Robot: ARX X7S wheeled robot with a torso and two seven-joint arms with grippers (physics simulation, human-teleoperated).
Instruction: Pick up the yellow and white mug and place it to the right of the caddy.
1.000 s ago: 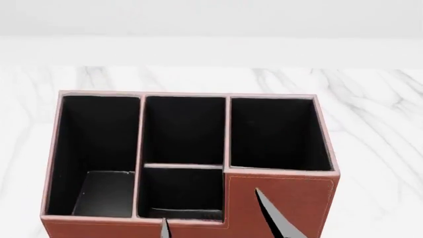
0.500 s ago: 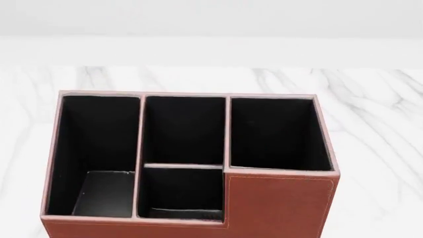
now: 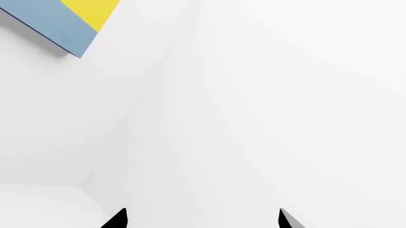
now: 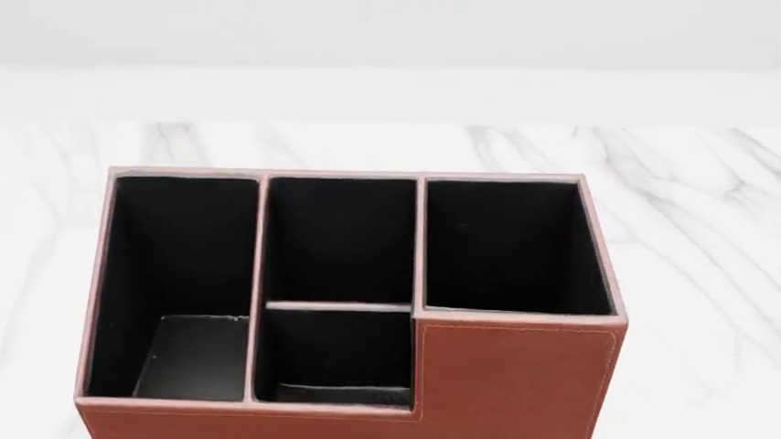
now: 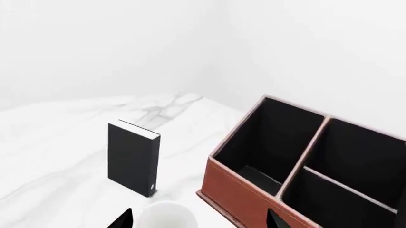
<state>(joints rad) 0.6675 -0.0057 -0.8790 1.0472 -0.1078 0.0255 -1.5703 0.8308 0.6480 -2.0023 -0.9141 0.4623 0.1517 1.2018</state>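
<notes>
Mug [image 5: 166, 214]: only a white rim shows in the right wrist view, on the marble worktop [image 5: 57, 142], between the tips of the right pincer [image 5: 198, 219], whose jaws stand wide apart around it. No yellow is visible on it. Caddy [image 4: 518, 380], reddish-brown with black-lined compartments, stands near the mug; in the head view it fills the centre to 6 o'clock. A black book [image 5: 132, 159] with a white edge stands upright near the mug. No writing is legible. Left pincer [image 3: 201, 219] is spread wide before white walls; a blue and yellow panel [image 3: 66, 19] shows there.
</notes>
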